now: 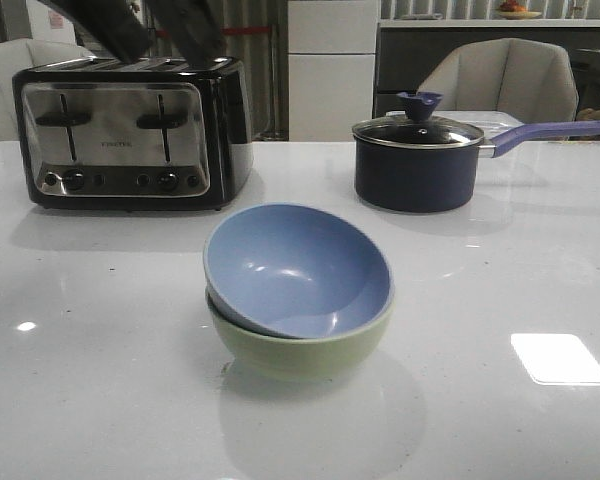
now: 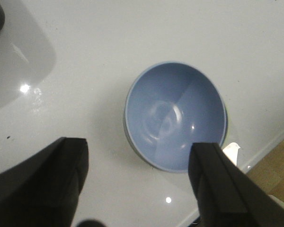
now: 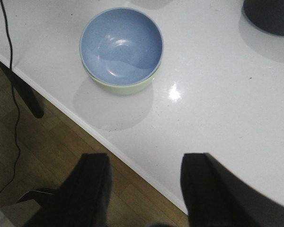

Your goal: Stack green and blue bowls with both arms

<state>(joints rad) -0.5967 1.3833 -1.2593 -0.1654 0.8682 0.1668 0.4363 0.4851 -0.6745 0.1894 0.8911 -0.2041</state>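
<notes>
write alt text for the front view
A dusty blue bowl sits tilted inside a pale green bowl on a white table. Behind stand a chrome toaster and a lidded dark saucepan.

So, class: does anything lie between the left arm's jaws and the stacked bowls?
Nothing visible does. The blue bowl sits tilted inside the green bowl, and only bare table lies between them and the open left gripper.
</notes>
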